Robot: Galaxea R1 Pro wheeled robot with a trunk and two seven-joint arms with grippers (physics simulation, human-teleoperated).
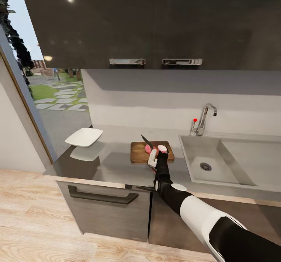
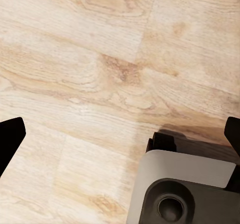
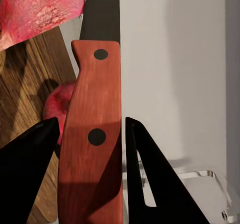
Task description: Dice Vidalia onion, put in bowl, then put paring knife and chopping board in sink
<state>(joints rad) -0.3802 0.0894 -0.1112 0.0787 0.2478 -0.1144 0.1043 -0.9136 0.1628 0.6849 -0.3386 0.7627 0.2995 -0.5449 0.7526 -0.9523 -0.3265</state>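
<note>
Two pink onion pieces point(image 1: 148, 148) sit on the dark-brown wooden chopping board point(image 1: 137, 155), which rests on the glossy grey tabletop point(image 1: 113, 168) between the white squarish bowl point(image 1: 84, 136) and the steel sink point(image 1: 205, 162). The right gripper point(image 1: 152, 159) has its fingers clamped on the red-handled paring knife point(image 3: 92, 134), blade raised. I'd bring the blade squarely down over a piece, keeping the tip on the board. The left gripper point(image 2: 120, 134) hangs over the floor with its fingers spread.

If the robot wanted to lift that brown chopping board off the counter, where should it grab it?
Probably by a short end edge, coming in from the side: the chopping board lies flat on the countertop, so only its thin rim offers a pinch. Pink onion pieces lie on top.
</note>
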